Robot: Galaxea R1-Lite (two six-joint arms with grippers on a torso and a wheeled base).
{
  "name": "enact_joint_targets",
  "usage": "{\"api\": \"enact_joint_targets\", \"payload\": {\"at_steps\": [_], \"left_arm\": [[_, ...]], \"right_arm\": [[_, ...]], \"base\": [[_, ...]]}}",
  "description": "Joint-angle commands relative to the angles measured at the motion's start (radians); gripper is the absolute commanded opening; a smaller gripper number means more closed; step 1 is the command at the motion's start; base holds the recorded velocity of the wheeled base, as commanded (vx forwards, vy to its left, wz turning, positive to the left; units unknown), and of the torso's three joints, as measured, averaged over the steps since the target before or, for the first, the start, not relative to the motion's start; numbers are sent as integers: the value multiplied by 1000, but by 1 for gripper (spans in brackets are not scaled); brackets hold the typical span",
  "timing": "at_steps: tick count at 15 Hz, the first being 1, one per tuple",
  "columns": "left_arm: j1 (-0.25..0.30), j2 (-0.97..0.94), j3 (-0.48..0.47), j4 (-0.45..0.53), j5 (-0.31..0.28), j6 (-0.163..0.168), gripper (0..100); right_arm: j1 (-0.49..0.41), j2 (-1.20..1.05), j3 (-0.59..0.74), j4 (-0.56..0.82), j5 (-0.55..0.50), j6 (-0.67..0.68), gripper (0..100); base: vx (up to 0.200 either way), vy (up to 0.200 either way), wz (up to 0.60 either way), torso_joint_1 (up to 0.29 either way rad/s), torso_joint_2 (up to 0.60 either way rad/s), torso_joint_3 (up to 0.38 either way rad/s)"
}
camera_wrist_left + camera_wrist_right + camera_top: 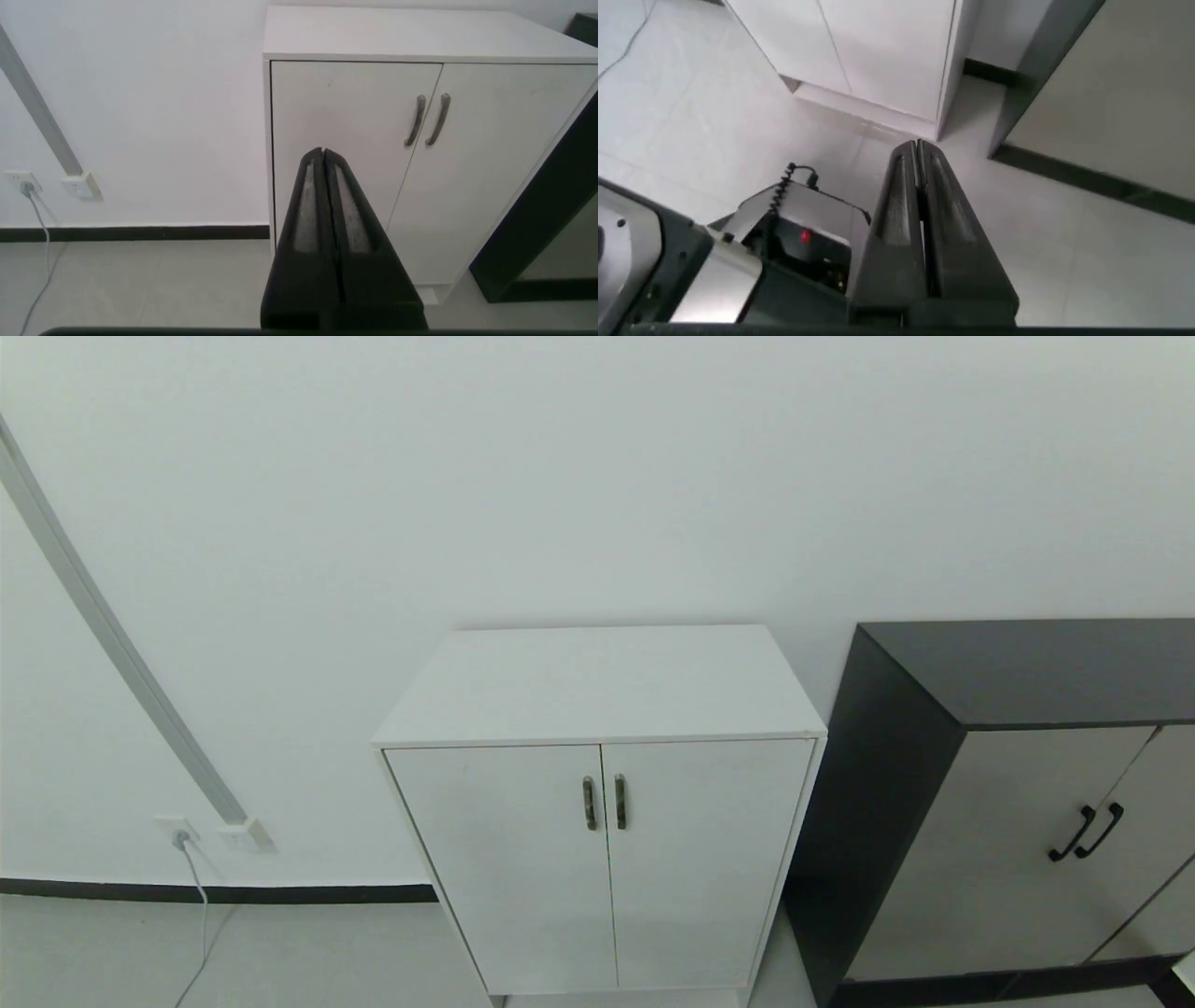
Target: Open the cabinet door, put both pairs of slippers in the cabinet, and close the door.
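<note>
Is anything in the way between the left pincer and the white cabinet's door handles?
Nothing I can see. The left pincer, shut, hangs in open air in front of the white cabinet, with a clear way to its handles.

Head cam down on cabinet (523, 868), L wrist faces it, R wrist floorward
</note>
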Motion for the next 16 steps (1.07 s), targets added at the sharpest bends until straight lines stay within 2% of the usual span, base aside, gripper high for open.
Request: {"api": "enact_joint_targets", "payload": {"at_steps": [1,3,5,6,10,16], "left_arm": [[0,1,0,0,0,-1,0],[0,1,0,0,0,-1,0],[0,1,0,0,0,-1,0],[0,1,0,0,0,-1,0],[0,1,0,0,0,-1,0],[0,1,0,0,0,-1,0]], "right_arm": [[47,-68,0,25,1,-4,0],[41,-106,2,17,-5,-2,0],[-5,-155,2,17,-8,-2,0],[-108,-196,2,17,-10,-4,0],[-294,-341,2,17,-10,-4,0],[-372,-517,2,17,-16,22,0]], "base": [[0,0,0,0,0,0],[0,0,0,0,0,0],[0,0,0,0,0,0],[0,0,0,0,0,0],[0,0,0,0,0,0],[0,0,0,0,0,0]]}}
